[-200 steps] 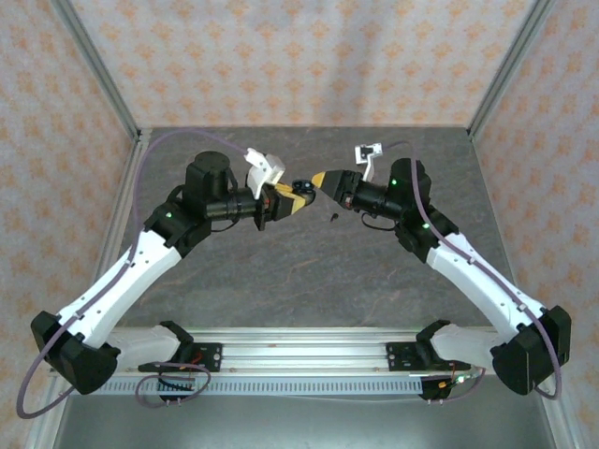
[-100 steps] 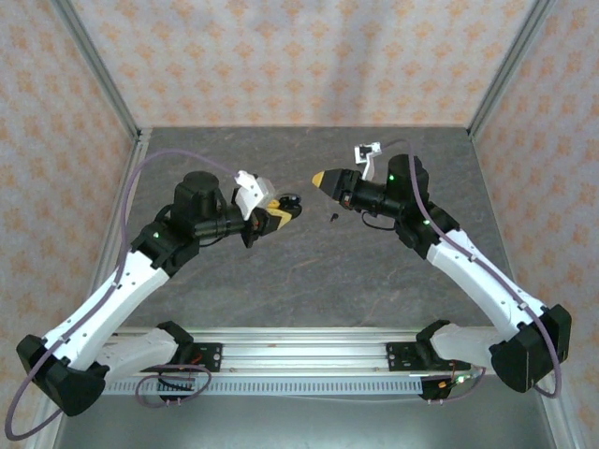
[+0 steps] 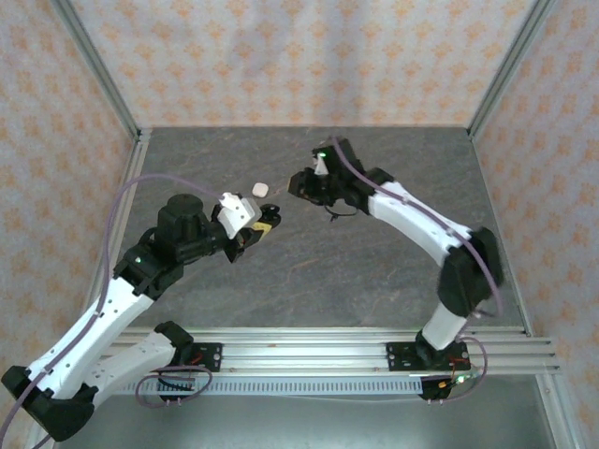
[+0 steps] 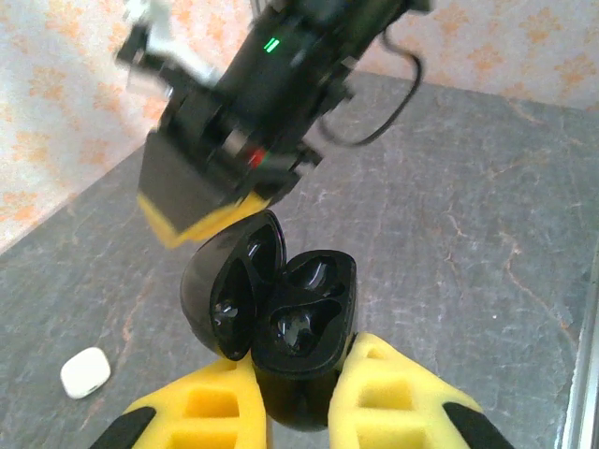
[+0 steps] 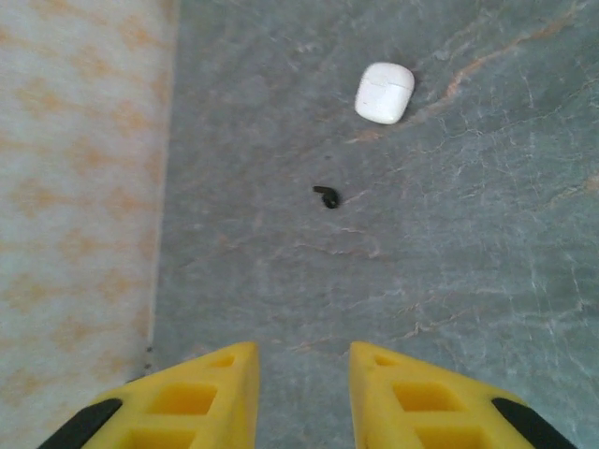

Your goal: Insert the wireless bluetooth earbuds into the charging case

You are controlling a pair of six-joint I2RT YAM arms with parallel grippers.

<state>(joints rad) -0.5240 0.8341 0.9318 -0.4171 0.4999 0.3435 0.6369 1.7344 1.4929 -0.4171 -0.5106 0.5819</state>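
Note:
The black charging case [image 4: 298, 313] stands open with its lid tipped left, and my left gripper [image 4: 299, 363] is shut on its lower body. Its sockets are dark and glossy; I cannot tell whether an earbud sits in them. In the top view the left gripper [image 3: 262, 227] hangs over the table's middle left. My right gripper [image 5: 301, 360] is open with nothing between its fingers, facing down at the table. One tiny black earbud [image 5: 327, 196] lies on the table ahead of it. The right gripper [image 3: 301, 183] is just beyond the held case, and one of its yellow fingertips [image 4: 192, 213] hangs above the lid.
A small shut white case [image 5: 385, 92] [image 3: 261, 190] lies past the black earbud, to the right; it also lies between the two grippers and at the lower left in the left wrist view [image 4: 85, 371]. The grey stone table [image 3: 309, 271] is walled at the back and sides.
My left arm has drawn back toward the near left with the black case, uncovering the white case. My right arm has swung round, its gripper now further left and facing down.

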